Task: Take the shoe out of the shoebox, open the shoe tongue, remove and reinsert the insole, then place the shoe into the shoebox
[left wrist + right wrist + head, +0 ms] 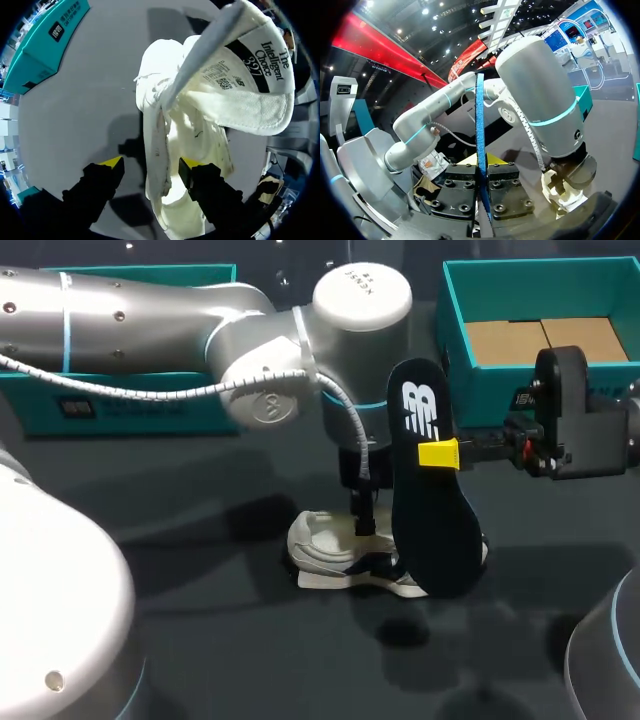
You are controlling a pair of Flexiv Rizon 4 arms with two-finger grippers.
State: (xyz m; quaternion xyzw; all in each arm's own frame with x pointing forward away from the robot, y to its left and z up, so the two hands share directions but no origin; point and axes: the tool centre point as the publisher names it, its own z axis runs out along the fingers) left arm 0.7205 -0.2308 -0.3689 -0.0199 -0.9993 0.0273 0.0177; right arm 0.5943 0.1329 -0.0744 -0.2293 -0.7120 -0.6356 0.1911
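Silver arms (150, 320), cyan joint rings, grey cable, yellow-tipped black fingers (102, 180)

This is a robotics test station, a lab or demonstration cell rather than a home or shop. In the head view a plain dark grey worktop (180, 570) fills the frame. Two silver jointed robot arms stand over it. The left arm (130, 315) enters from the upper left with a cable strapped along it. The right arm (585, 430) enters from the right edge, its tool (440, 453) pinching a dark insole (430, 510). The goods on the worktop are a single white trainer (335, 555) at centre, an open teal shoebox (470, 390) at upper right and a second teal box (120, 410) at upper left.
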